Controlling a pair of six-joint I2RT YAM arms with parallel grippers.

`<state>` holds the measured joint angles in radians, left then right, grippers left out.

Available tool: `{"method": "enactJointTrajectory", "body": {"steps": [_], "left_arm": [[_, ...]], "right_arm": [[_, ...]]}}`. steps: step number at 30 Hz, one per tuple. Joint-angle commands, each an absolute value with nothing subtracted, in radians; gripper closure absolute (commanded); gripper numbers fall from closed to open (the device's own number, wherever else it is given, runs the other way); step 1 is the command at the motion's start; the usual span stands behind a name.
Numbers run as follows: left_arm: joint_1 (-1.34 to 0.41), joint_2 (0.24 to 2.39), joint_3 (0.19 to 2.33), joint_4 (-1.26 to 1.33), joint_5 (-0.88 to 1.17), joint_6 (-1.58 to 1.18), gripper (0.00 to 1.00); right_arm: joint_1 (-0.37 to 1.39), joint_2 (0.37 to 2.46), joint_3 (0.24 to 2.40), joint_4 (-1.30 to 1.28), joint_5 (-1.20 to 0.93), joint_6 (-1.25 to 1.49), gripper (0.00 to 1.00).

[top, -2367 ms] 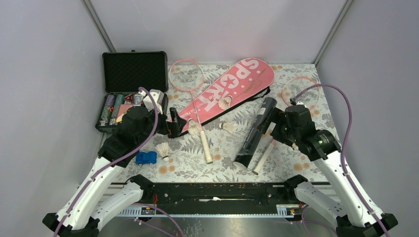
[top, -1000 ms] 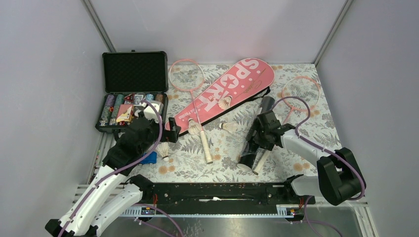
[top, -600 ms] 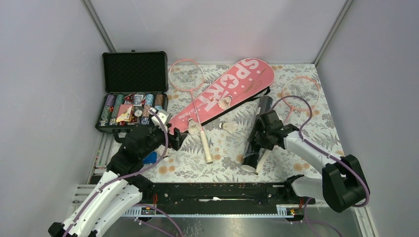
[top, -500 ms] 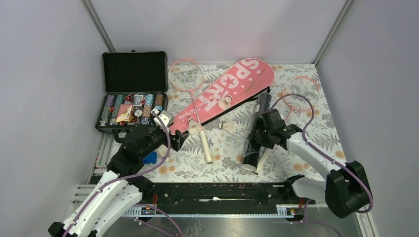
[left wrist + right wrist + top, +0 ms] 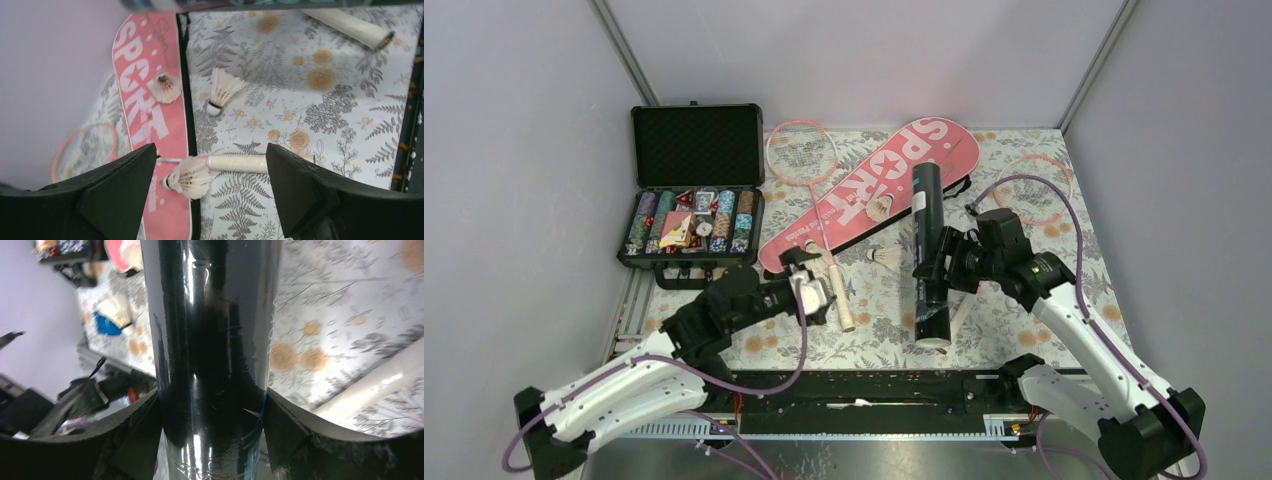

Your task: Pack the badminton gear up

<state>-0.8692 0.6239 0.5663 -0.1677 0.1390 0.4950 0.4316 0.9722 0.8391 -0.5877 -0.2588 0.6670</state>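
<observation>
My right gripper (image 5: pixel 934 262) is shut on the long black tube (image 5: pixel 927 250) at mid-length; in the right wrist view both fingers press the tube (image 5: pixel 212 340). The tube's far end reaches over the pink SPORT bag (image 5: pixel 874 185). My left gripper (image 5: pixel 816 297) hangs open above a shuttlecock (image 5: pixel 190 184) lying by the white handle (image 5: pixel 240 162) of one pink racket (image 5: pixel 802 152). Another shuttlecock (image 5: pixel 885 257) lies on the cloth, and one more (image 5: pixel 881 207) on the bag. The second racket (image 5: pixel 1042 190) lies at the right, its handle partly under the tube.
An open black case of poker chips (image 5: pixel 694 200) stands at the back left. A small blue block (image 5: pixel 107 325) and a shuttlecock (image 5: pixel 117 307) lie near the front left. The cell's walls close in on both sides.
My right gripper has closed on the tube and swung it from a slant to nearly straight front to back. My left arm has come down a little and moved right, over the racket handle.
</observation>
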Motion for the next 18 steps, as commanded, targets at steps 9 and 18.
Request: {"method": "enactJointTrajectory", "body": {"steps": [9,18], "left_arm": [[-1.132,0.795,0.744,-0.153,-0.086,0.924,0.1],[-1.212,0.796,0.702,-0.154,-0.093,1.032,0.08]], "right_arm": [[0.477,0.87,0.884,-0.631,-0.702,0.662,0.46],[0.58,0.924,0.941,-0.733,-0.754,0.601,0.47]]}}
